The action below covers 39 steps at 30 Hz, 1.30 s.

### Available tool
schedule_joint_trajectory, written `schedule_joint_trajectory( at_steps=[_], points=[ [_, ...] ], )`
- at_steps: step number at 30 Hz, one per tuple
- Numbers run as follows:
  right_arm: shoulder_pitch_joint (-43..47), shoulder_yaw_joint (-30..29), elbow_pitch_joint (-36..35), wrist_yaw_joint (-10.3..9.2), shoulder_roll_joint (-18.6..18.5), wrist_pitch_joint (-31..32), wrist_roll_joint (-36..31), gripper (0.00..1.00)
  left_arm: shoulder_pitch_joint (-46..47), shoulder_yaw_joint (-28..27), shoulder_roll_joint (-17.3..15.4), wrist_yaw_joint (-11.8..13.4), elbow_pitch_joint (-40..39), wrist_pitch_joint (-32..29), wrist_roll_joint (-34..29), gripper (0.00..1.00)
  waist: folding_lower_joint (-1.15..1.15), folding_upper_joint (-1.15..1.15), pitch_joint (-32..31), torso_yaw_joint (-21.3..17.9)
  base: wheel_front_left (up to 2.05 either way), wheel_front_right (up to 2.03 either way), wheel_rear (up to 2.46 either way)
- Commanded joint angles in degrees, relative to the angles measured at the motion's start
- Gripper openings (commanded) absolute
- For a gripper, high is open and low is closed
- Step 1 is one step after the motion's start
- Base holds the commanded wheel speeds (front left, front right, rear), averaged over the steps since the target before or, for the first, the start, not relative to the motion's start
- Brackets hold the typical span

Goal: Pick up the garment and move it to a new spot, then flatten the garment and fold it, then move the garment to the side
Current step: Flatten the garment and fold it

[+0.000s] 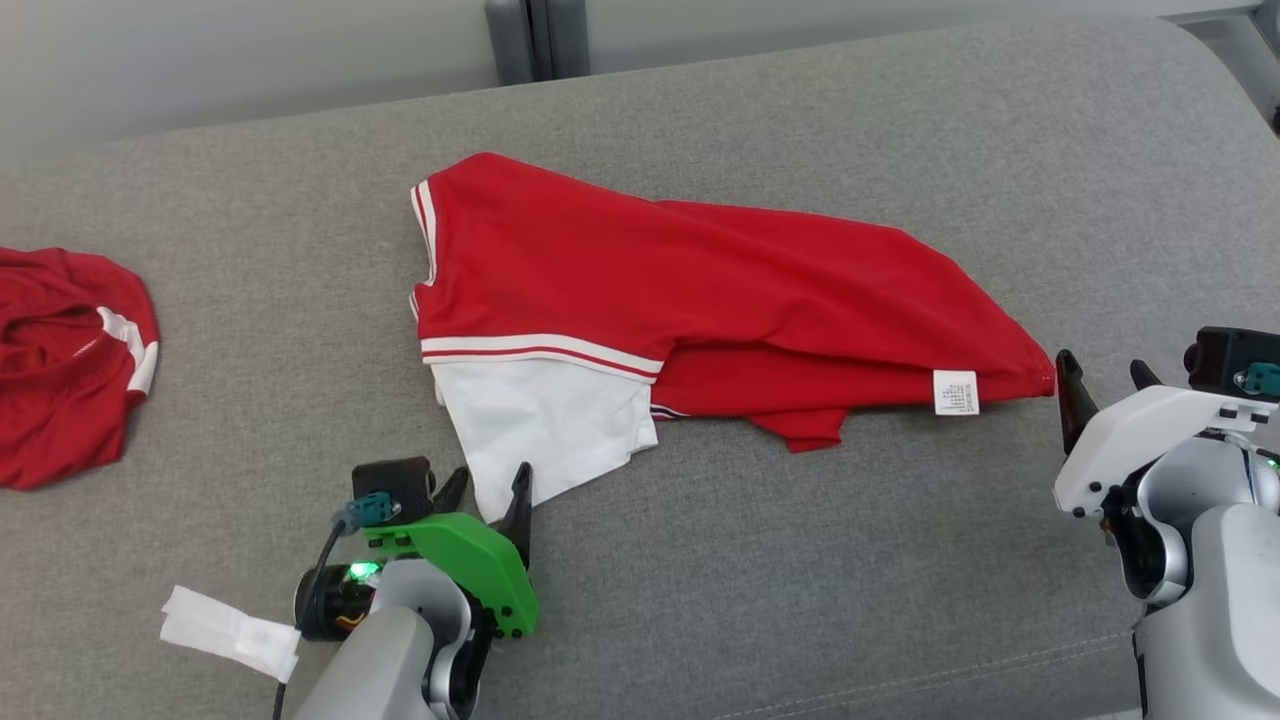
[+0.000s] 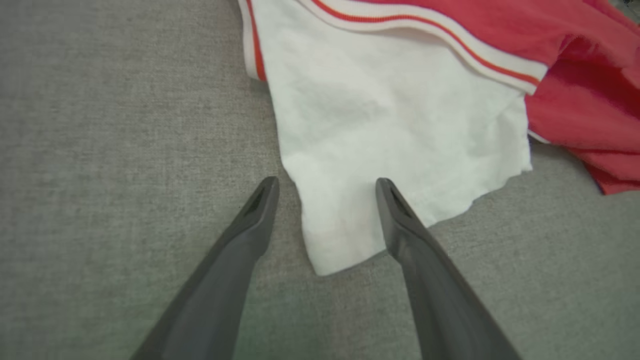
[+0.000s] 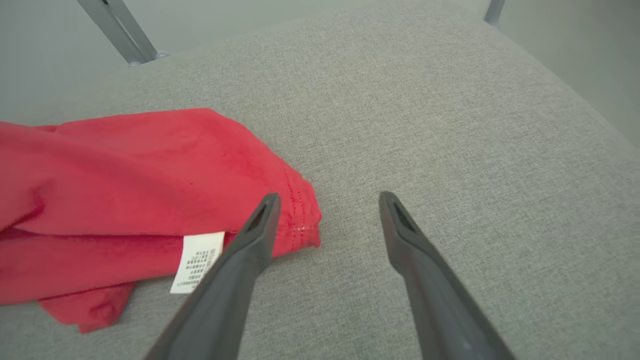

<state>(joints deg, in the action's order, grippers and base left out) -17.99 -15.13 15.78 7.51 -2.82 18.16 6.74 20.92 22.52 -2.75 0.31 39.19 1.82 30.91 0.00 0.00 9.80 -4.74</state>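
Head view: red shirt (image 1: 700, 290) lies rumpled mid grey cushion (image 1: 800, 600). White panel (image 1: 540, 430) w/ red-white stripe trim points toward L gripper (image 1: 490, 475); care label (image 1: 955, 392) sits near R gripper (image 1: 1102, 365). 2nd red garment (image 1: 60, 360) at far left, well apart.
L wrist view adds: fingers (image 2: 235, 260) apart, either side of panel's corner, holding nothing.
R wrist view: fingers (image 3: 225, 280) apart, one over hem corner by label, other over bare cushion.

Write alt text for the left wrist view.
Open left gripper pointing at the red garment's white panel on a grey cushion. One finger overlaps the white cloth, the other the bare cushion; the panel's lower corner lies between them.
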Motion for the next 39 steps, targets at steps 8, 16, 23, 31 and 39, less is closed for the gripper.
schedule_joint_trajectory(
  at_steps=[8, 16, 23, 31, 39],
  points=[
    [-2.29, 0.37, 3.47, -0.02, -0.12, 0.31, 2.15, 1.0, 1.75, 3.36, -0.13, 1.4, 4.94, -2.54, 4.55, 0.64, 0.0, 0.0, 1.95, -1.41, 0.0, 0.0, 0.0],
    [-5.36, 0.53, 8.61, -0.02, -0.12, 0.51, 8.41, 1.0, 2.0, 4.91, -0.25, 0.62, 7.33, -1.55, 4.66, 0.0, 0.0, 0.0, 2.65, -1.18, 0.0, 0.0, 0.0],
    [-7.94, 1.69, 13.65, -0.01, -0.15, 2.3, 15.99, 1.0, 3.21, 4.89, -0.68, 0.51, 8.46, -0.69, 4.79, 0.0, 0.0, 0.0, 3.45, -0.7, 0.0, 0.0, 0.0],
    [-8.77, 3.3, 15.14, -0.01, -0.14, -0.61, 16.92, 0.0, 4.07, 5.05, -0.82, -0.18, 8.77, 0.67, 5.02, 0.0, 0.0, 0.0, 3.73, -0.38, 0.0, 0.0, 0.0],
    [-9.31, 4.77, 10.21, -0.01, -0.13, -3.32, 19.74, 0.0, 6.35, 1.16, -0.69, -3.4, 3.89, 7.07, 9.35, 0.0, 0.0, 0.0, 2.95, 0.22, 0.0, 0.0, 0.0]
  ],
)
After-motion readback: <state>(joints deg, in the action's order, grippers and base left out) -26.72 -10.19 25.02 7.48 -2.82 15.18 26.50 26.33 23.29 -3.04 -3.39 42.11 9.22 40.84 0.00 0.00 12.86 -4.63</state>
